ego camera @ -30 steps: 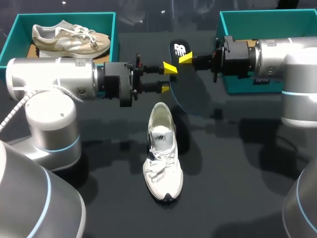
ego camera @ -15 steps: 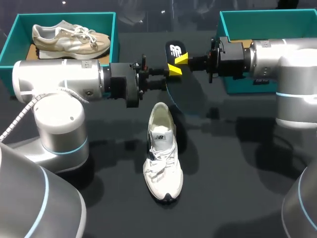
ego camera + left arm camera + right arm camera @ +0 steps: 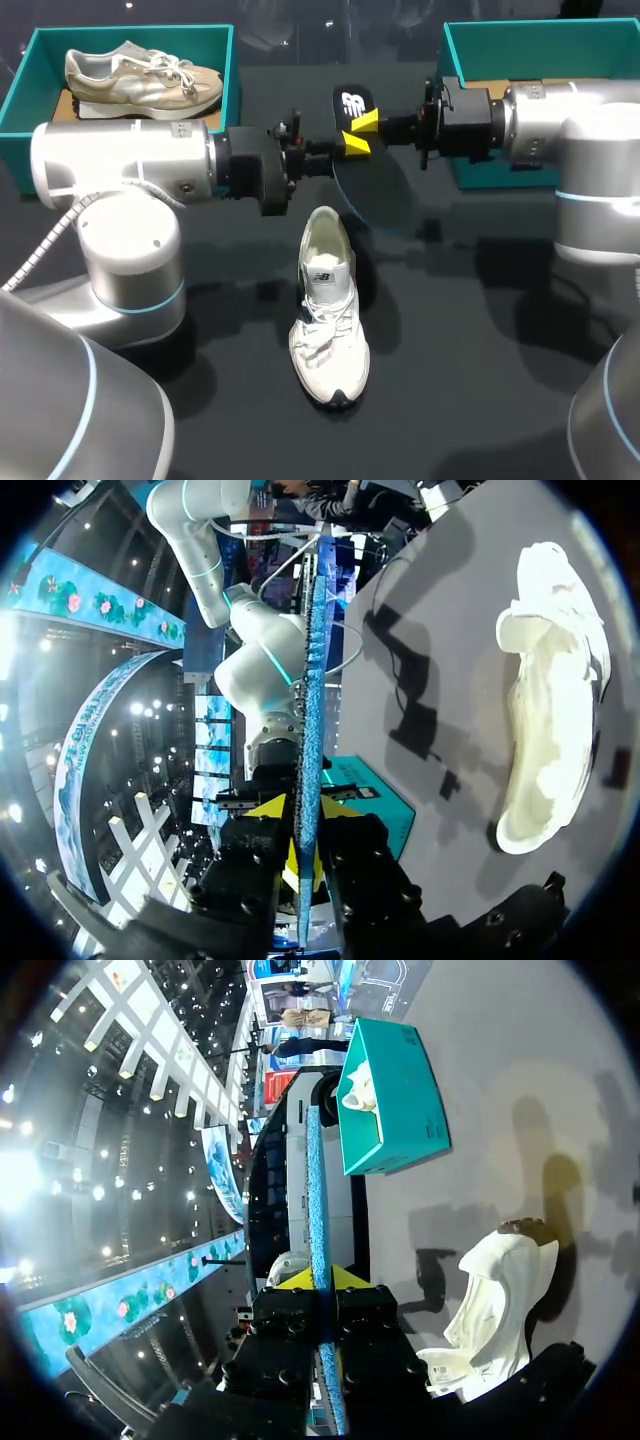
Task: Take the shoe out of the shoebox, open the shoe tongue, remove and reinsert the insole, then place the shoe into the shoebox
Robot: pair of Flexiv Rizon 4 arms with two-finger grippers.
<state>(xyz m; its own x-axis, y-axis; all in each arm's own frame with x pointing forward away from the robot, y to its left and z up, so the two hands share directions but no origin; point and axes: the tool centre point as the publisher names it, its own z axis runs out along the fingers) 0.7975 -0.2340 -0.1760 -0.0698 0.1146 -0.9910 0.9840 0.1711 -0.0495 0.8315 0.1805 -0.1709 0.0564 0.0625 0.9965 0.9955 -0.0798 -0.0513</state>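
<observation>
The dark insole [image 3: 375, 190] hangs roughly flat in the air above the table, behind the white shoe [image 3: 328, 320]. My right gripper [image 3: 366, 121] is shut on its far part from the right. My left gripper [image 3: 352, 146] meets it from the left, just nearer the front, with both fingers pressed on the insole. In the left wrist view the blue insole edge [image 3: 310, 680] runs up from between my left gripper's [image 3: 303, 820] fingers, and the white shoe [image 3: 545, 700] lies beside it. The right wrist view shows the insole edge [image 3: 316, 1190] clamped in my right gripper [image 3: 322, 1285], above the shoe [image 3: 490, 1300].
A teal shoebox [image 3: 232, 70] at the back left holds a beige shoe [image 3: 140, 78]. A second teal shoebox [image 3: 520, 35] stands at the back right, behind my right arm. The white shoe lies toe toward the front, with the opening facing up.
My left gripper's fingers, spread apart a second ago, have come together on the insole. The left arm has advanced to the right. The right gripper shifted slightly left with the insole.
</observation>
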